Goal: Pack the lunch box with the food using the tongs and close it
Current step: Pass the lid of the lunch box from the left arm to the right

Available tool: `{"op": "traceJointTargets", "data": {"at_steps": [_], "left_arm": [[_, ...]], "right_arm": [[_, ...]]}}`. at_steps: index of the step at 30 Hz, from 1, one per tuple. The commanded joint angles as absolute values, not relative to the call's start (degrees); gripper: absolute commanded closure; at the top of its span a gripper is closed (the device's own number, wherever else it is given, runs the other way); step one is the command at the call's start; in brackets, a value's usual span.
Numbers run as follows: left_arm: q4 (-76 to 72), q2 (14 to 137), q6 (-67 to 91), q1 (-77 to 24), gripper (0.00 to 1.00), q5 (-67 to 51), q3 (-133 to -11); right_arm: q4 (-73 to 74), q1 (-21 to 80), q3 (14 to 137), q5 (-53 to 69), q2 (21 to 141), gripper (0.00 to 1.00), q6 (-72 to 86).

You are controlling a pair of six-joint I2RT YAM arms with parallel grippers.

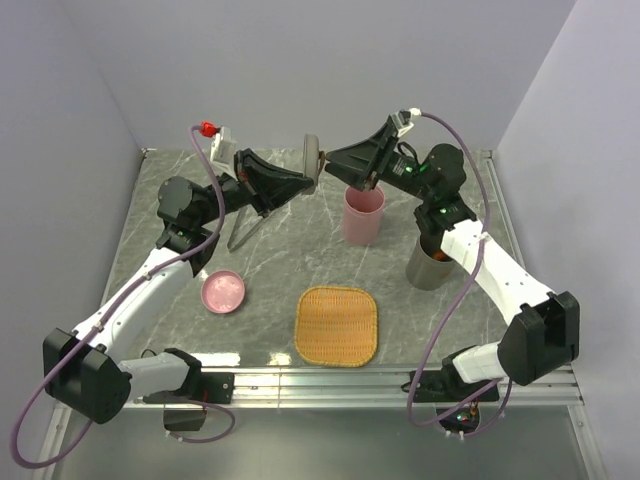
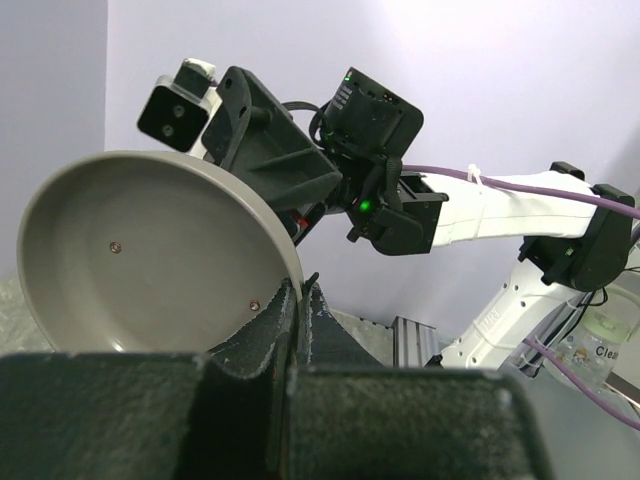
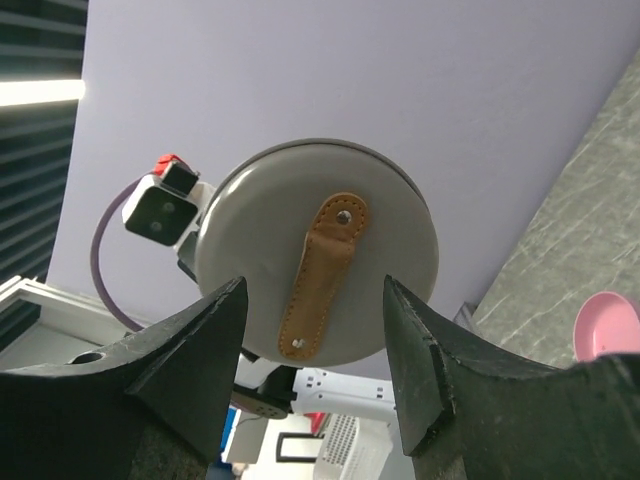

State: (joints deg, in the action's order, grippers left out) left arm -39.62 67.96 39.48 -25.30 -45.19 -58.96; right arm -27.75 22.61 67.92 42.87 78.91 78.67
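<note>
My left gripper (image 1: 309,178) (image 2: 297,290) is shut on the rim of the shallow grey dish (image 1: 312,155) (image 2: 150,260) and holds it upright in the air at the back of the table. The dish's outer face (image 3: 390,230) carries a brown leather strap (image 3: 320,275). My right gripper (image 1: 330,158) (image 3: 312,290) faces that side, jaws apart just short of the dish, gripping nothing. The pink cup (image 1: 362,215) stands below it, and the grey cup (image 1: 432,262) sits partly under the right arm. The tongs (image 1: 243,232) lie on the table. The food is not clearly visible.
A shallow pink dish (image 1: 224,292) (image 3: 610,330) lies at the left front. The woven orange-yellow tray (image 1: 338,325) sits at the front middle. Walls close in the table at the back and both sides.
</note>
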Motion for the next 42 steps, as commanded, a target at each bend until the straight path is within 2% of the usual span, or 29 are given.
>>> {"op": "traceJointTargets", "data": {"at_steps": [1, 6, 10, 19, 24, 25, 34, 37, 38, 40, 42], "left_arm": [[-42.0, 67.9, 38.4, -25.8, 0.99, -45.5, -61.4], [-41.8, 68.0, 38.6, -26.1, 0.99, -45.9, -61.5], [-42.0, 68.0, 38.6, -26.5, 0.99, -46.2, -61.2], [-42.3, 68.3, 38.8, -27.2, 1.0, -47.0, -61.0], [-42.3, 68.6, 39.1, -27.6, 0.99, -47.6, -61.2], [-42.3, 68.6, 39.1, -27.8, 1.0, -47.7, -61.2], [-39.0, 68.6, 38.2, -28.1, 0.98, -47.2, -61.7], [-36.9, 68.3, 37.7, -28.1, 0.82, -46.5, -62.0], [-36.2, 68.2, 37.0, -28.1, 0.69, -46.3, -62.1], [-34.1, 67.7, 36.3, -28.1, 0.61, -46.0, -62.6], [-32.0, 67.1, 34.4, -28.0, 0.46, -45.7, -63.4]], "right_arm": [[-30.5, 24.5, 68.5, 42.4, 79.4, 0.37, 78.8], [-30.9, 25.8, 67.9, 42.3, 79.7, 0.41, 79.1], [-34.7, 25.8, 67.8, 43.1, 80.2, 0.5, 81.9], [-40.2, 25.8, 65.8, 43.9, 80.3, 0.64, 86.2], [-42.3, 25.8, 65.2, 44.0, 80.4, 0.67, 88.3], [-42.9, 25.8, 65.1, 44.3, 80.4, 0.74, 88.8], [-42.1, 24.3, 65.7, 45.3, 79.1, 1.0, 85.5], [-39.1, 22.7, 66.5, 45.9, 78.1, 1.0, 82.5], [-38.5, 21.9, 66.4, 45.9, 77.9, 1.0, 81.9], [-37.3, 19.9, 66.2, 46.4, 76.6, 1.0, 80.1], [-31.7, 18.2, 67.4, 47.6, 75.7, 1.0, 74.8]]}}
